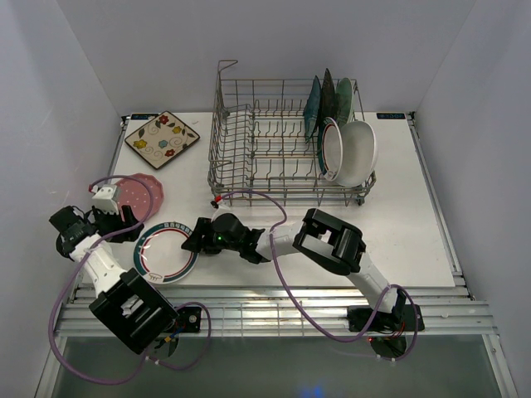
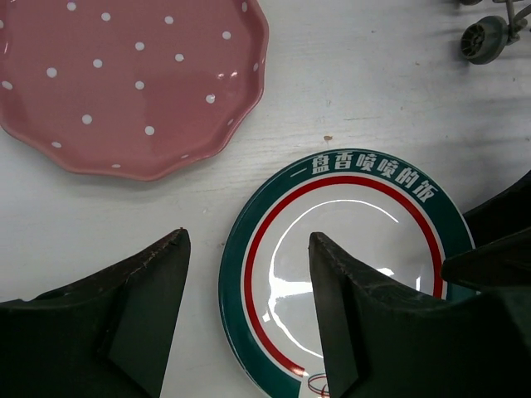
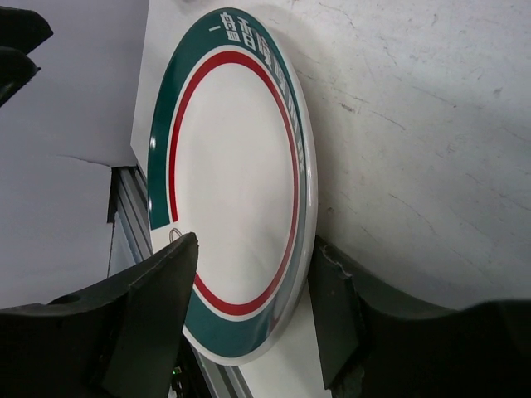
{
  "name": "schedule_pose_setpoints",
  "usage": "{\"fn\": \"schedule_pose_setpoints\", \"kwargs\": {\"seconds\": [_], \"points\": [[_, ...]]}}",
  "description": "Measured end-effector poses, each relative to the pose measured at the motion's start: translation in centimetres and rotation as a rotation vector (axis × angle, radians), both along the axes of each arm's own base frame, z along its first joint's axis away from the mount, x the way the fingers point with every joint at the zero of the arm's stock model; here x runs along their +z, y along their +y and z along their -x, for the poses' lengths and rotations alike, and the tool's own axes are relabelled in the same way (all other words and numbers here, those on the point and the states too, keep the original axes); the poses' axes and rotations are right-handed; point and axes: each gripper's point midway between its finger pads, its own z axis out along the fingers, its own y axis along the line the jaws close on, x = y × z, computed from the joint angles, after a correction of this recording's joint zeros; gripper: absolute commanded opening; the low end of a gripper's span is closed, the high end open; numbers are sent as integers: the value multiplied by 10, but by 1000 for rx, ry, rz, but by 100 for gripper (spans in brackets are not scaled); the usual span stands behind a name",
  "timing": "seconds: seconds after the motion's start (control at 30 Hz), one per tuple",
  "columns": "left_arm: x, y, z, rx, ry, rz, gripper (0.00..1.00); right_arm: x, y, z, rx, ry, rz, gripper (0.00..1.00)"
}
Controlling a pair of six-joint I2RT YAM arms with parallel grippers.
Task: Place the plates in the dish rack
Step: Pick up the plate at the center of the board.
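Observation:
A green-rimmed white round plate (image 1: 166, 253) (image 2: 357, 215) (image 3: 232, 149) lies flat on the table at the front left. My left gripper (image 1: 135, 232) (image 2: 249, 240) is open in the air behind and left of it, well above the table. My right gripper (image 1: 189, 240) (image 3: 255, 242) is open around the plate's right rim, with a gap at each finger. A pink dotted plate (image 1: 141, 195) (image 2: 124, 75) lies just behind, and a cream floral square plate (image 1: 162, 138) sits at the back left. The dish rack (image 1: 274, 192) holds several upright plates (image 1: 357, 153) at its right end.
The rack's left and middle tines stand bare. A rack wheel (image 2: 484, 39) shows at the top right of the left wrist view. The table's near edge with metal rails (image 1: 274, 311) runs just in front of the plate. Purple cables (image 1: 274, 207) loop over the right arm.

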Motion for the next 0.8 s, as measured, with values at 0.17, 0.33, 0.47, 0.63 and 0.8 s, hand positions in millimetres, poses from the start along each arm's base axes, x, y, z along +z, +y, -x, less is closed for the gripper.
{"fn": "schedule_pose_setpoints", "kwargs": {"seconds": [0.17,0.33,0.47,0.63,0.8], "points": [[8,-2,-2,-3,-10,17,70,-4,1,0,-3,8,5,54],[10,-4,-2,-4,-14,28,70,-6,1,-1,-8,13,7,50],[13,-7,-1,-6,-24,35,70,-7,1,-1,-9,15,8,45],[20,-9,-2,-5,-37,43,71,-12,1,0,-12,28,12,28],[28,-11,-3,-8,-60,42,71,-17,1,0,-24,54,17,8]]}}
